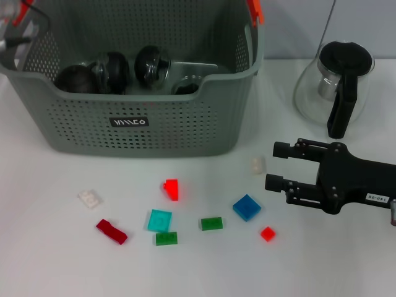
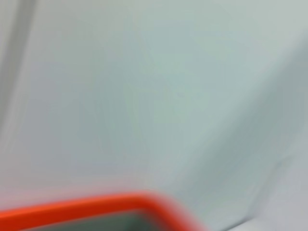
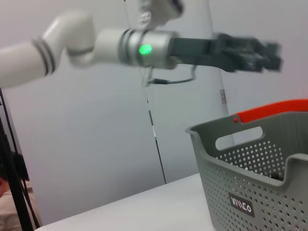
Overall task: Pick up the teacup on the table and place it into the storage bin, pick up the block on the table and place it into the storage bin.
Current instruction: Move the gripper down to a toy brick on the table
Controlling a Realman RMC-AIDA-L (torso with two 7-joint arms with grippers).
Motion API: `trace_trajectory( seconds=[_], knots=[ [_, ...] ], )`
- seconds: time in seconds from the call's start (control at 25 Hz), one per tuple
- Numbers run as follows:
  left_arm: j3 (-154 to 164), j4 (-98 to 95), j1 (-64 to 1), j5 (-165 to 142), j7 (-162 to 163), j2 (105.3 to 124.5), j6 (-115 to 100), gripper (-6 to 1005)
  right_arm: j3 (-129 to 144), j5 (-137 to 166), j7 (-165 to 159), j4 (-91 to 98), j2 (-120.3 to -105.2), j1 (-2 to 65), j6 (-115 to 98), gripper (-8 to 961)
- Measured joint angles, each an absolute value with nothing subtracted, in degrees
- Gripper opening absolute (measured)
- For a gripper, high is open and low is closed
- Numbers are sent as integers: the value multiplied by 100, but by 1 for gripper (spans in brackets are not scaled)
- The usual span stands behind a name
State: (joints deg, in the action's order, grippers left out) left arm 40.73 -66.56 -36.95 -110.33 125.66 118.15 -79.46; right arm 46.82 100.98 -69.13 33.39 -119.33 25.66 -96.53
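On the white table (image 1: 49,260), the grey perforated storage bin (image 1: 142,124) stood at the far left, its front wall with the small black label facing the robot and its orange handle end (image 1: 255,11) showing at the far right corner. Dark round teacups (image 1: 111,71) already lay inside it, against the near wall. Before the bin the small blocks were scattered with bare table between most of them: a white block (image 1: 90,198) to the left, a dark red block (image 1: 112,231) nearer the front edge, a bright red block (image 1: 172,189) in the middle, a teal block (image 1: 159,220) touching a green block (image 1: 166,238), a second green block (image 1: 211,223), a blue block (image 1: 247,207), a small red block (image 1: 267,233) and a pale block (image 1: 258,164). The right gripper (image 1: 271,166) hung low over the table at the right, its two black fingers pointing left, spread wide and holding nothing, with the pale block just off the upper fingertip and the blue block near the lower one. A glass teapot (image 1: 337,86) with black lid and handle stood well clear behind it, to the right of the bin. The left gripper (image 3: 269,50) was held high above the bin's far rim; whether its fingers were parted could not be told. Open table stretched along the near edge.
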Motion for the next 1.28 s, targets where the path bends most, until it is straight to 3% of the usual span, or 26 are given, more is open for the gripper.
trace_trajectory(
  seconds=[0.24,0.44,0.68,1.08,1.28],
  knots=[
    [3262,-5638,-3341,-8933,11227,11528,-10408,654,4683,10086,-6932,3340,-11934,2566,-9653,716],
    [3311,-6722,-3025,-10371,11168,11539,-11291,657,4684,10105,-6952,3351,-11934,2572,-9659,715],
    [4561,-8067,-2762,-12493,11869,11709,-11427,651,4685,10108,-6960,3338,-11930,2585,-9651,715],
    [5927,-8297,-2941,-15228,12125,12355,-10364,640,4709,10107,-6979,3340,-11927,2633,-9609,715],
    [6441,-8246,-2792,-15583,12280,12425,-9606,635,4689,10108,-6978,3340,-11927,2637,-9621,715]
  ],
)
